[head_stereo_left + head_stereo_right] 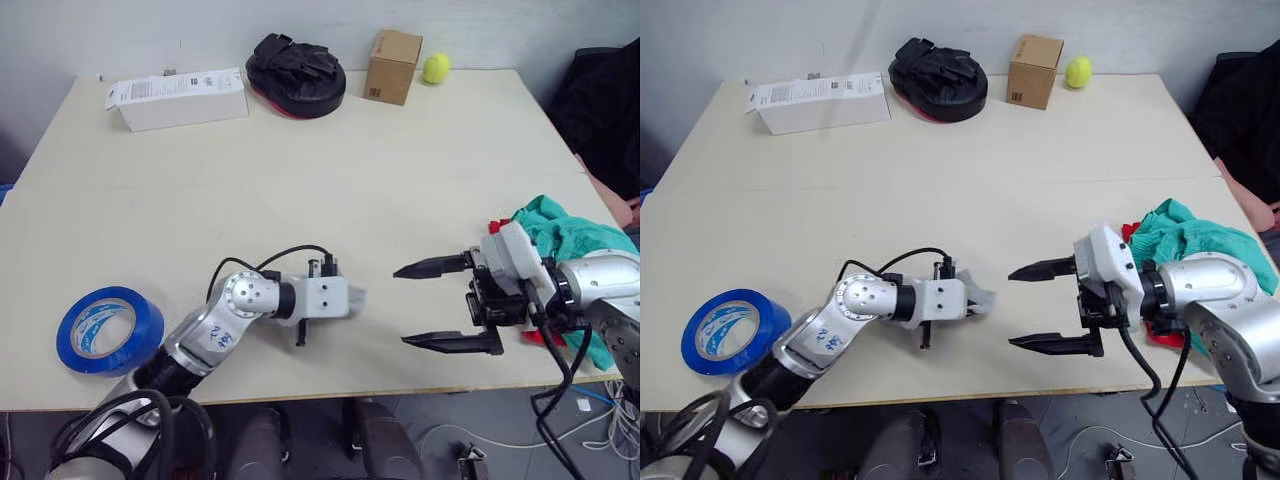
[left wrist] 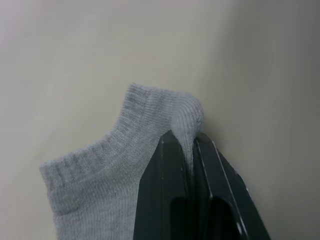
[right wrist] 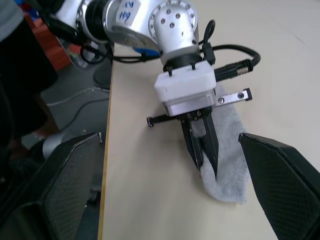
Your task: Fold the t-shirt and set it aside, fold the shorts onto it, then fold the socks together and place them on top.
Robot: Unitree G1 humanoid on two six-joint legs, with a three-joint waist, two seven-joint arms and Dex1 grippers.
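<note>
Left pincer (image 3: 205,162) pinches grey socks (image 3: 227,165) near ribbed cuff, flat on table. Right pincer (image 1: 425,305) wide open, facing sock. Sock soft, light, floppy. Best grab: ribbed cuff edge.

My left jaws, smooth black plastic with a dull sheen, pinch the socks (image 2: 105,175): soft grey ribbed knit, matt and slightly fuzzy. My right gripper (image 1: 448,305) has the same dark plastic fingers, their inner faces finely textured. The bench (image 1: 300,180) is smooth, matt, pale laminate. The shorts (image 1: 565,240) are thin, crumpled teal cloth. The tape roll (image 1: 108,328) is glossy blue plastic.
</note>
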